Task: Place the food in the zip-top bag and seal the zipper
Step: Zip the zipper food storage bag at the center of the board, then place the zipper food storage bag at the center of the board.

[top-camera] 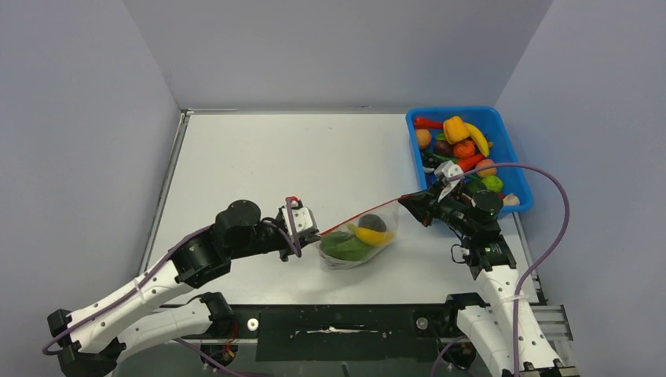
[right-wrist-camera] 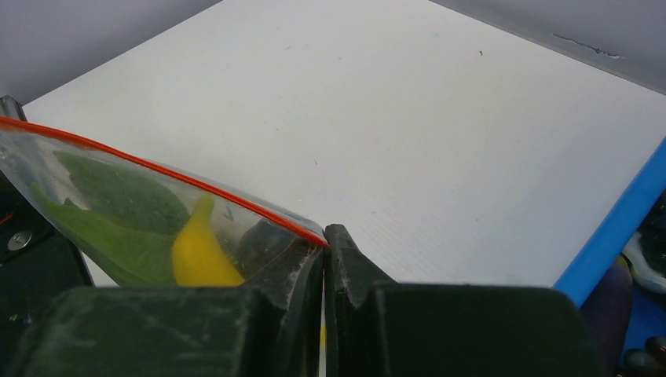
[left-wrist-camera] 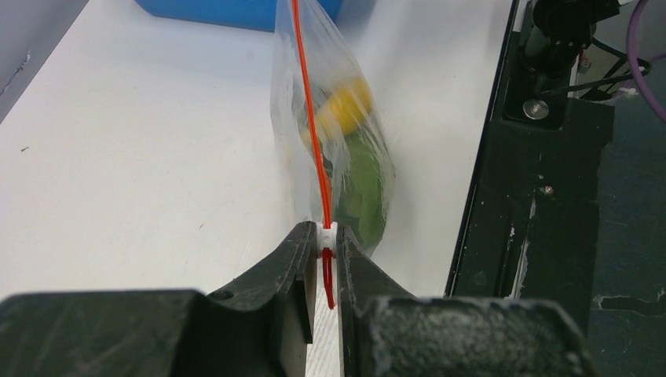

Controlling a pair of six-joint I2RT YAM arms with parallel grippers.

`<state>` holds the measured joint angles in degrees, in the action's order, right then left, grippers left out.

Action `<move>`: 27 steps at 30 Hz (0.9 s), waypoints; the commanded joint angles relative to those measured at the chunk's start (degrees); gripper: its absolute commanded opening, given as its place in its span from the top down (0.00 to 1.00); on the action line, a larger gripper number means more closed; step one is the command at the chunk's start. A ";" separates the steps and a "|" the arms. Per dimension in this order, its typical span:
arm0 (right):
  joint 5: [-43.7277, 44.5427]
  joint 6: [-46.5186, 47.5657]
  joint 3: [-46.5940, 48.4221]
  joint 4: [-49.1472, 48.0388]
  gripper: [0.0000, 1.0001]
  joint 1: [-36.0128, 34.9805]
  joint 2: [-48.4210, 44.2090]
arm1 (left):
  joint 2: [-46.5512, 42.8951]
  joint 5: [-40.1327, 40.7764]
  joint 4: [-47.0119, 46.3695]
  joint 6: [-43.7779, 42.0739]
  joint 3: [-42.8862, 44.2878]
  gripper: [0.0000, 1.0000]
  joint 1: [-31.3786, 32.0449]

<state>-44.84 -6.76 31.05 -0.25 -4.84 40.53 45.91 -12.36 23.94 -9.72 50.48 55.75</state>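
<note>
here, my left gripper [left-wrist-camera: 328, 242] clamps one end of the zipper [left-wrist-camera: 309, 102], my right gripper [right-wrist-camera: 324, 245] the other; the zip-top bag [top-camera: 334, 261] between holds a banana [top-camera: 371, 235].

Built as 2 arms at the table's [top-camera: 314, 149] near edge, left arm [top-camera: 149, 287] and right arm [top-camera: 503, 292] alike: white lower links, black upper joints. Trailed by purple cables [top-camera: 561, 206]. Tipped with matte black, rough-grained fingers [left-wrist-camera: 287, 263].

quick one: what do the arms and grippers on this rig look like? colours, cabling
Both arms match: the left arm and right arm have white lower links and black joint housings. A purple cable runs along each. The left gripper and right gripper have matte black, rough-textured fingers tapering to the tips.
</note>
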 commanded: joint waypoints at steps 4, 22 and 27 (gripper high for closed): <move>2.40 -0.45 0.24 -2.52 1.00 3.85 0.00 | -3.13 -1.31 3.25 0.13 0.17 1.00 -0.55; 1.82 -4.05 6.30 11.49 1.00 7.22 -4.23 | -4.47 -0.34 -1.28 3.86 -3.06 1.00 -0.73; 3.85 -4.20 7.71 16.58 1.00 5.59 -4.39 | -3.08 2.33 -3.76 7.08 -4.55 1.00 -0.97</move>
<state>-46.24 -10.28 35.94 14.33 0.73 36.86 42.94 -11.70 22.65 -6.28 46.33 55.35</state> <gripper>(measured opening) 0.022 0.101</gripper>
